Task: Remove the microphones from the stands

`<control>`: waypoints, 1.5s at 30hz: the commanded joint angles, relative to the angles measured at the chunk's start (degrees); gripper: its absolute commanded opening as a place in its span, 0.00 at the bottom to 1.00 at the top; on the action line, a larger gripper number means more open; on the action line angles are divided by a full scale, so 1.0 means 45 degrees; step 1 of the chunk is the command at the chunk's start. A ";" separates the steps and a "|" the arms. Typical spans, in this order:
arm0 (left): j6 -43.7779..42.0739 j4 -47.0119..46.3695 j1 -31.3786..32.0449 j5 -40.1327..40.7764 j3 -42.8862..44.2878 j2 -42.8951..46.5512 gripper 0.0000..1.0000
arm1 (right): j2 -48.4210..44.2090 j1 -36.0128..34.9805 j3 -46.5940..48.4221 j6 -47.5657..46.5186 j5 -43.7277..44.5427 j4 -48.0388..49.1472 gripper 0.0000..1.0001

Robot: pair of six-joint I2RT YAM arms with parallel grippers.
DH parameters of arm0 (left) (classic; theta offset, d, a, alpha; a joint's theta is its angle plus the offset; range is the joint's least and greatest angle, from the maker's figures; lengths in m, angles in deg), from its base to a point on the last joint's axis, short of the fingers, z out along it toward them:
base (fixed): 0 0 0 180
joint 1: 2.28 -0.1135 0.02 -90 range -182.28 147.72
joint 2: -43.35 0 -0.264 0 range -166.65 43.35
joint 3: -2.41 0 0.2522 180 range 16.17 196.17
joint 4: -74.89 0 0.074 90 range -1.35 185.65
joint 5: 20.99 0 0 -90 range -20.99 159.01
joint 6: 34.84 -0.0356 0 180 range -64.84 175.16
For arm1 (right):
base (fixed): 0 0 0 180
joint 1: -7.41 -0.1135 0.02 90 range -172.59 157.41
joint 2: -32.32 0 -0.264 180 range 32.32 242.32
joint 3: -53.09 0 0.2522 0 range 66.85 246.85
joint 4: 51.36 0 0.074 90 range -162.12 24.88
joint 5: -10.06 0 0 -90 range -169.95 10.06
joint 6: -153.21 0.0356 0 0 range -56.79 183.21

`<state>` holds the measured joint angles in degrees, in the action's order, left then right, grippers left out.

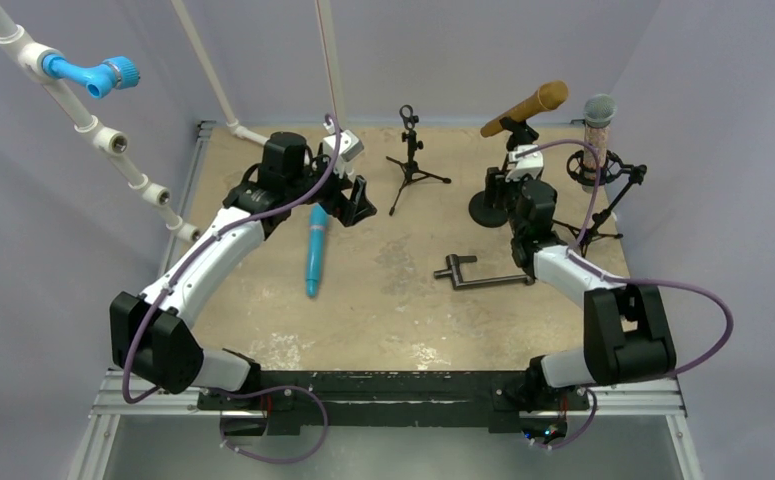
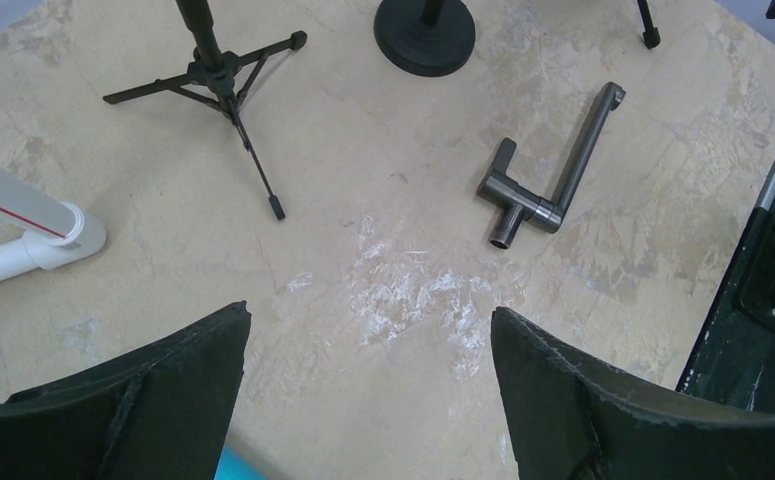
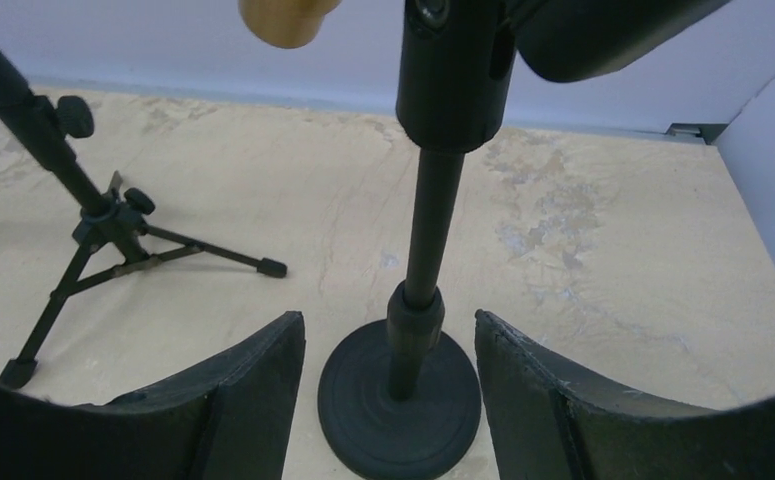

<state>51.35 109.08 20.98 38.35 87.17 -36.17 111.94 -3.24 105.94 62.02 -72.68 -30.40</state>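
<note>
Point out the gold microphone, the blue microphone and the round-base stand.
gold microphone [image 1: 526, 109]: top external view, middle of its body.
blue microphone [image 1: 316, 250]: top external view, middle of its handle.
round-base stand [image 3: 426, 245]: right wrist view, on its upright pole.

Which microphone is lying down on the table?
The blue microphone lies flat on the table; the gold microphone and the grey microphone are held up above it.
</note>
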 commanded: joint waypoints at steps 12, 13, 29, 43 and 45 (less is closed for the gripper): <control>0.0344 -0.0456 -0.0034 -0.0179 0.0568 -0.0489 0.87 | 0.1892 0.0629 0.1506 0.1134 -0.0462 0.2488 0.47; 0.0340 -0.0457 -0.0034 -0.0180 0.0586 -0.0484 0.87 | 0.1939 0.0644 0.1515 0.1189 -0.0580 0.2498 0.45; 0.0253 -0.0371 -0.0034 -0.0102 0.0530 -0.0437 0.87 | 0.1734 0.0649 0.1560 0.1500 -0.2374 0.2003 0.00; 0.0168 -0.0370 -0.0034 -0.0056 0.0622 -0.0297 0.87 | 0.0206 0.0649 0.1406 0.0385 -0.3733 0.1209 0.00; 0.0164 -0.0345 -0.0034 -0.0063 0.0664 -0.0263 0.87 | -0.0069 0.0649 0.1458 0.0337 -0.4014 0.0993 0.00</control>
<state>52.53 109.08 20.98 38.33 87.22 -38.51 116.55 -0.10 110.86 65.51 -87.17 -29.48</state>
